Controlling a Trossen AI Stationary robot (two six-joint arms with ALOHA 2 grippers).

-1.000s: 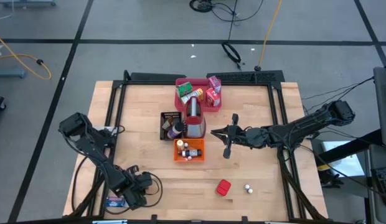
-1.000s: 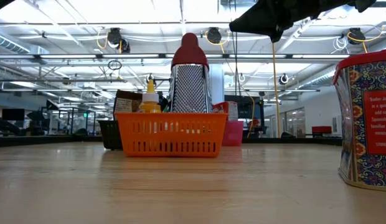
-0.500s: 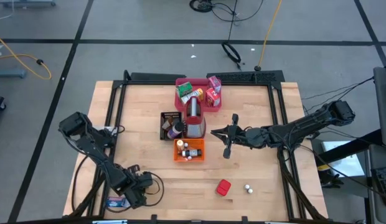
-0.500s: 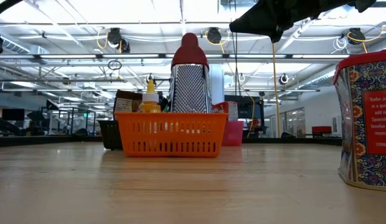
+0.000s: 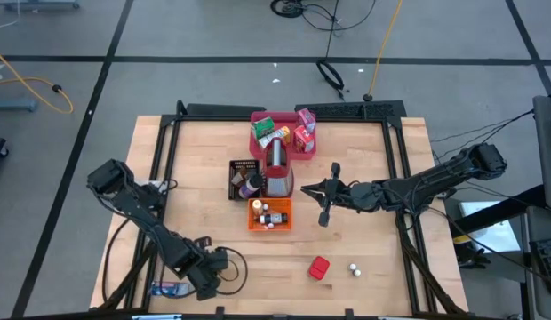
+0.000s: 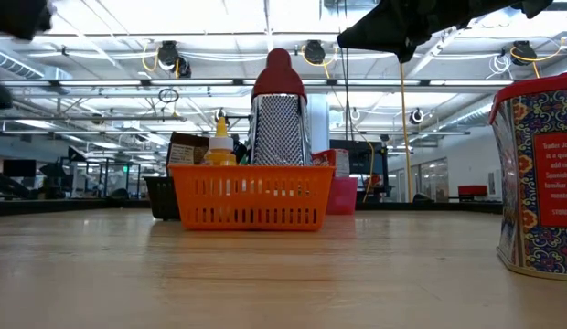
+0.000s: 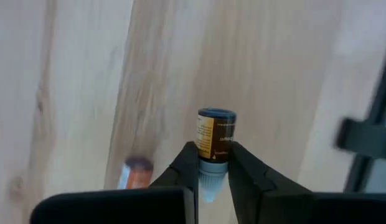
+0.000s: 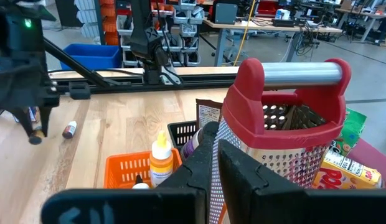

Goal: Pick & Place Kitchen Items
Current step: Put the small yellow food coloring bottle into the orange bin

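1. The left gripper (image 7: 211,163) holds a tiny bottle (image 7: 213,144) with a brown and yellow label and a pale cap. Its two fingers (image 7: 184,168) pinch the bottle at the cap end, and the rest sticks out in front.
2. The tiny bottle is up off the wood, at the near left corner of the table (image 5: 204,213). In the right wrist view it hangs from the left gripper (image 8: 35,127) above the boards.
3. The tiny bottle looks light and hard. Its side is round and smooth, so it may slip or twist in a pinch this small. A hold on the middle, over the label, would likely be safer.
4. Another little bottle (image 7: 136,172) with an orange-brown top lies on the wood just beside the left gripper.
5. The right gripper (image 8: 215,155) is closed and holds nothing. It hangs in the middle of the table, close to the red-and-silver grater (image 5: 276,169) and the orange basket (image 5: 270,214).
6. A red box (image 5: 319,268) and two small white shakers (image 5: 354,268) sit on the near part of the table, well apart from the baskets.
7. A second ago the left gripper (image 5: 204,277) was more open and sat a bit further left. Now it has closed on the tiny bottle and moved a little to the right. The right arm has not moved.
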